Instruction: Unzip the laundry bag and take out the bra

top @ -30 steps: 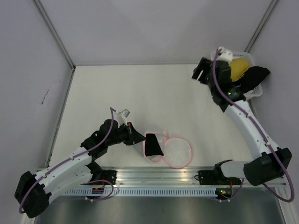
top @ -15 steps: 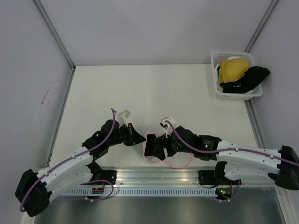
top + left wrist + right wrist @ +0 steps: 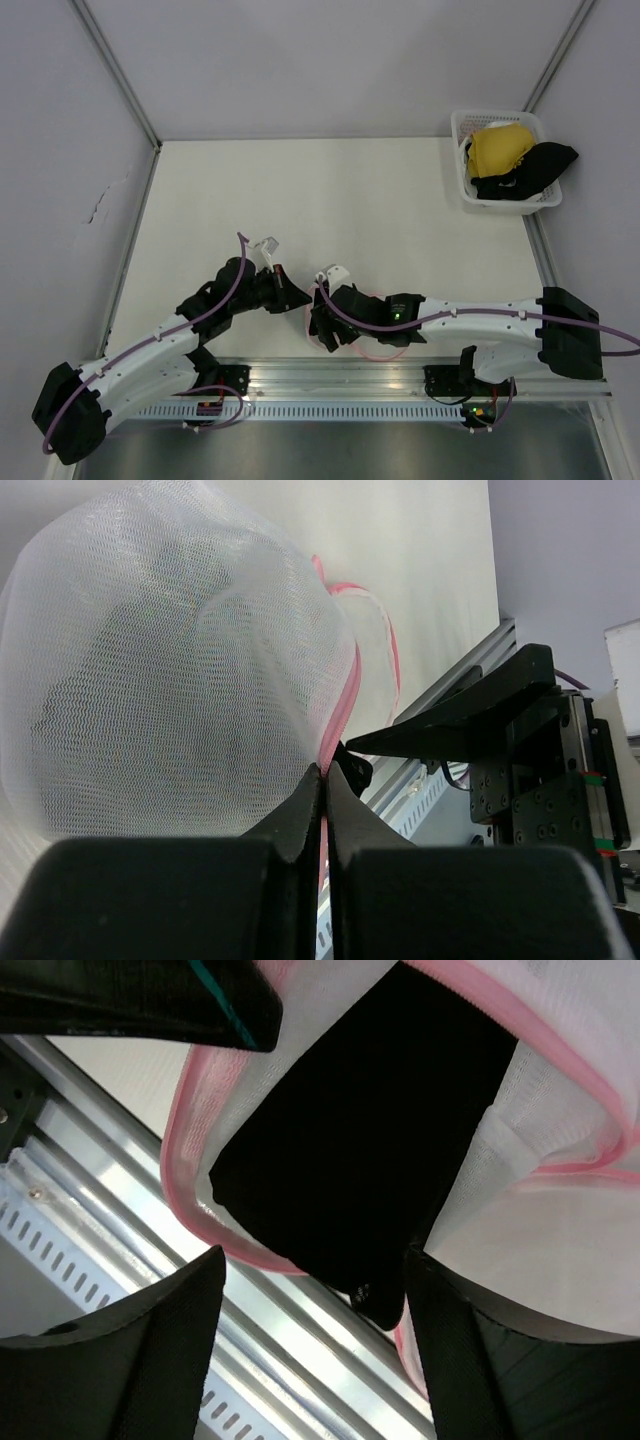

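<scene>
the laundry bag, translucent white mesh with pink trim, lies lengthwise left-to-right at the desk's near edge. its mouth gapes toward the right gripper, spread around a black garment. the left gripper is clenched on the trim. the yellow bra sits in the far-right basket.

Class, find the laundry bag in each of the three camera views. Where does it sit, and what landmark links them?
Top external: laundry bag at bottom centre, just above the aluminium rail.
Left wrist: mesh fills the upper left; rail at right.
Right wrist: open mouth spans the frame; rail at lower left.
Shared landmark: the rail.
</scene>
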